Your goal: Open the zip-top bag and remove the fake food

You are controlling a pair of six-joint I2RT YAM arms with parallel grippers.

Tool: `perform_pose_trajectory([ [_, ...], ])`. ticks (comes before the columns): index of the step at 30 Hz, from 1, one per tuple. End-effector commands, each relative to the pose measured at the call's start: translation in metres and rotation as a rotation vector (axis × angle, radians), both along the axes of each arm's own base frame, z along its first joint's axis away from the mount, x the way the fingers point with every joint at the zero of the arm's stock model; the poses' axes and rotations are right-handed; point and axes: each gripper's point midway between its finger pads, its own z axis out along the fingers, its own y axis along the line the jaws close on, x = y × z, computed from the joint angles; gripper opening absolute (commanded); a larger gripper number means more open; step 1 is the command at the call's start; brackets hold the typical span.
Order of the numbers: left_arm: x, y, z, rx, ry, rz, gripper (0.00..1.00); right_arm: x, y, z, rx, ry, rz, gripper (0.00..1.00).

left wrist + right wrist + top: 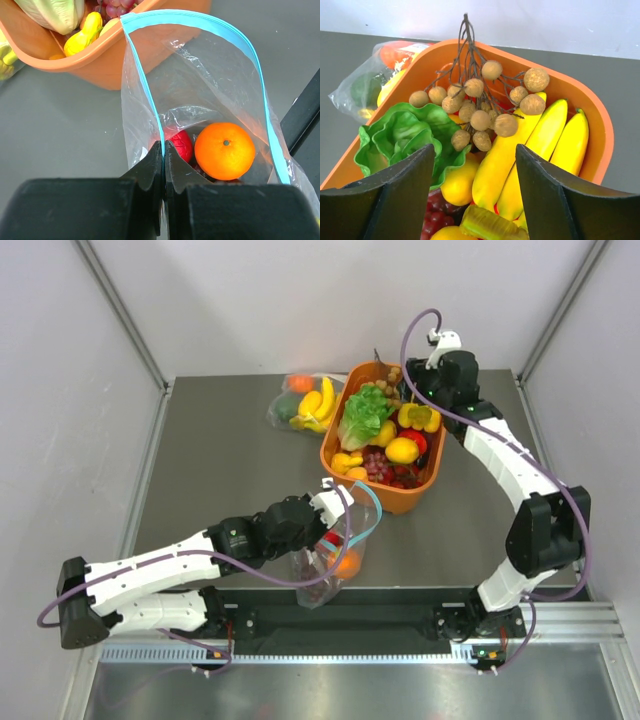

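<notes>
The clear zip-top bag [335,550] hangs near the table's front edge with its teal-strip mouth [200,22] open wide. My left gripper [164,150] is shut on one side of the teal strip and shows from above [335,508]. Inside the bag lie a round orange [225,150] and a red fruit [181,145]. My right gripper [475,160] is open and empty above the far end of the orange basket [590,115]. A brownish longan bunch [480,100] lies on the fruit there, just beyond the fingertips.
The orange basket [400,502] holds green lettuce [365,412], yellow bananas [545,145], lemons and dark red grapes. A second clear bag with bananas [305,405] lies left of it at the back. The basket's wall [115,60] stands just behind the open bag.
</notes>
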Motion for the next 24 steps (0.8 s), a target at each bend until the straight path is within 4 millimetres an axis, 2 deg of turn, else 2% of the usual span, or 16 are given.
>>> perform_pose_trajectory([
  [1,0.003,-0.006,0.013,-0.045,-0.014,-0.002,0.05,-0.009,-0.005,0.046,0.024,-0.115,-0.01,0.65],
  [7,0.003,-0.005,0.014,-0.048,-0.016,0.001,0.05,-0.03,-0.011,0.079,0.054,-0.192,-0.018,0.66],
  [10,0.003,-0.005,0.014,-0.047,-0.017,0.004,0.05,-0.05,-0.012,0.097,0.087,-0.234,-0.001,0.66],
  [13,0.005,-0.004,0.015,-0.051,-0.023,0.012,0.05,-0.079,-0.009,0.105,0.12,-0.248,0.048,0.66],
  [14,0.005,-0.003,0.015,-0.05,-0.026,0.014,0.05,-0.094,-0.005,0.107,0.142,-0.251,0.077,0.67],
  [16,0.006,-0.001,0.017,-0.053,-0.034,0.024,0.05,-0.114,0.001,0.104,0.169,-0.238,0.12,0.67],
  [19,0.009,0.001,0.02,-0.062,-0.047,0.039,0.05,-0.157,0.013,0.088,0.181,-0.221,0.183,0.67],
  [20,0.009,0.001,0.021,-0.065,-0.049,0.043,0.05,-0.172,0.031,0.084,0.18,-0.211,0.241,0.67],
  [21,0.01,0.002,0.023,-0.073,-0.055,0.046,0.05,-0.183,0.039,0.078,0.17,-0.198,0.267,0.67],
  [22,0.01,0.003,0.023,-0.071,-0.057,0.05,0.05,-0.204,0.055,0.065,0.152,-0.166,0.312,0.67],
  [24,0.011,0.004,0.025,-0.077,-0.062,0.056,0.05,-0.222,0.068,0.052,0.163,-0.139,0.344,0.67],
])
